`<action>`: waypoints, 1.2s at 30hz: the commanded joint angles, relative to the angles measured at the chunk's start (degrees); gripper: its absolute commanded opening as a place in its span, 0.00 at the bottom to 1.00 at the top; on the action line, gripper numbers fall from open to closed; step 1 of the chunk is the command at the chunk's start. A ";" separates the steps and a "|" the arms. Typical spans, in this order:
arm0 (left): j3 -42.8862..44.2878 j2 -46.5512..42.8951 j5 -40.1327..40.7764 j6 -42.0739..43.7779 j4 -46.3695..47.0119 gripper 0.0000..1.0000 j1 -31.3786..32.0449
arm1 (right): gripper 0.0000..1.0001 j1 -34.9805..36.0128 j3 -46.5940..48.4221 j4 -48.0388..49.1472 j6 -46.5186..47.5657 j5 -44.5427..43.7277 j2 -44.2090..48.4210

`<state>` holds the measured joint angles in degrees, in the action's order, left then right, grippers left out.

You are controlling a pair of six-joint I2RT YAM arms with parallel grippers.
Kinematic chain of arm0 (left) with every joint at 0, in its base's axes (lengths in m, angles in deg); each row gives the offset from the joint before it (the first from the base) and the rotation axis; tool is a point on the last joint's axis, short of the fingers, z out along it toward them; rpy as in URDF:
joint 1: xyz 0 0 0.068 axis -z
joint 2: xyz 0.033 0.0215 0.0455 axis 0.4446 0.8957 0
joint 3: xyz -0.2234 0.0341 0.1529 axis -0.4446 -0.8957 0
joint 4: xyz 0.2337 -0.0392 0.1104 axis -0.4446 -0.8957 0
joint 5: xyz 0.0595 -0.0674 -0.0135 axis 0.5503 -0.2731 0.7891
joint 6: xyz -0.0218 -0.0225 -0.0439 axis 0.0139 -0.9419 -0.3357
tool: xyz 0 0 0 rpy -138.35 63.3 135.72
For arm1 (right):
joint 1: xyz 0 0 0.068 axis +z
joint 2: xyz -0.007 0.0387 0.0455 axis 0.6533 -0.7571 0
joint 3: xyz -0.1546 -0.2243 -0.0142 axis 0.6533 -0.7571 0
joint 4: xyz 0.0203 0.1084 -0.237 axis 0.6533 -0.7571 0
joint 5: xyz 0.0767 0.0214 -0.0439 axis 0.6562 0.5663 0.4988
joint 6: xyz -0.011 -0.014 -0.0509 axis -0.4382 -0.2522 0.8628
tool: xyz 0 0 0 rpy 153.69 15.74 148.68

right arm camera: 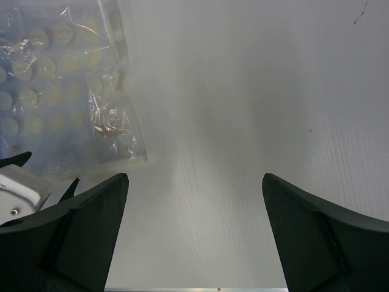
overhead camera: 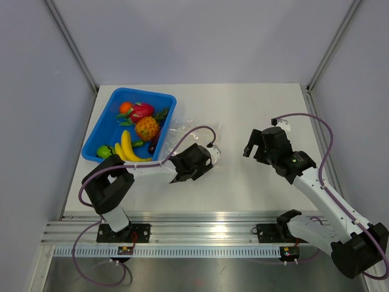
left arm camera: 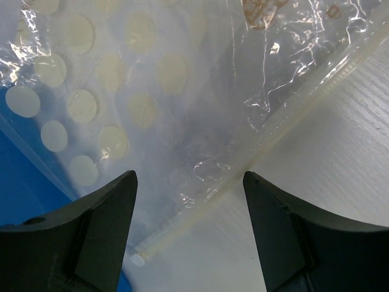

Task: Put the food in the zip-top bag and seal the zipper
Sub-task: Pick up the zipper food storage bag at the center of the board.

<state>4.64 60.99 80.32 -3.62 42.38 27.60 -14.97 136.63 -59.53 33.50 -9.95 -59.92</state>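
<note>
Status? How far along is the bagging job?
Done: nothing yet. The food all sits in the blue bin; the bag lies flat next to it and looks empty.
In hand: the left gripper, open, hovers over the zipper. The right gripper is open over bare table.
Left: open the bag, load the food, seal.
</note>
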 commanded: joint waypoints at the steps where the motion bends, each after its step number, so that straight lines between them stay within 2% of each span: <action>1: 0.16 0.39 2.48 0.42 2.19 0.74 -0.12 | 1.00 0.10 0.32 0.68 -0.65 -0.05 0.24; 4: 0.86 1.27 2.84 0.16 1.84 0.73 -0.12 | 1.00 0.10 0.41 0.85 -0.65 0.21 0.15; 7: 1.56 2.23 3.89 0.25 2.27 0.64 -0.30 | 0.99 0.02 0.67 0.77 -0.48 0.57 0.15; 8: 1.82 2.32 3.89 0.16 2.19 0.58 -0.38 | 0.99 0.10 0.76 0.68 -0.39 0.74 0.32; 9: 2.00 2.32 3.98 0.07 2.19 0.42 -0.56 | 1.00 0.02 0.76 0.77 -0.30 0.74 0.41; 12: 3.05 1.71 4.24 -0.54 1.75 0.16 -0.91 | 0.99 0.10 0.50 0.68 -0.12 1.18 0.68; 15: 5.25 1.18 4.42 -1.16 0.17 0.00 -1.52 | 0.99 0.02 -0.29 0.77 -0.56 1.62 0.85; 23: 6.93 -3.30 4.77 -0.82 -3.17 0.00 -1.79 | 1.00 0.10 -1.53 0.24 -1.09 2.68 2.34; 25: 5.26 -4.18 3.90 -0.11 -3.09 0.09 -1.79 | 1.00 0.10 -1.79 0.06 -1.18 2.76 2.70; 26: 4.21 -4.70 3.46 0.68 -2.56 0.35 -1.79 | 1.00 0.02 -1.96 0.15 -1.18 2.76 3.13; 29: -0.45 -7.69 0.64 2.61 0.16 0.91 -1.70 | 1.00 0.10 -2.76 0.77 -1.61 2.85 3.49; 32: -4.05 -9.01 -1.11 6.38 3.15 0.96 -1.61 | 0.99 0.02 -3.11 1.29 -1.70 3.64 2.88; 36: -7.14 -8.05 -2.25 11.84 5.97 0.88 -1.35 | 0.99 0.10 -3.20 1.73 -1.62 4.26 2.08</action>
<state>-1.04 53.50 80.41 2.66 43.19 26.03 -14.97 133.53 -59.49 32.56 -6.80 -57.52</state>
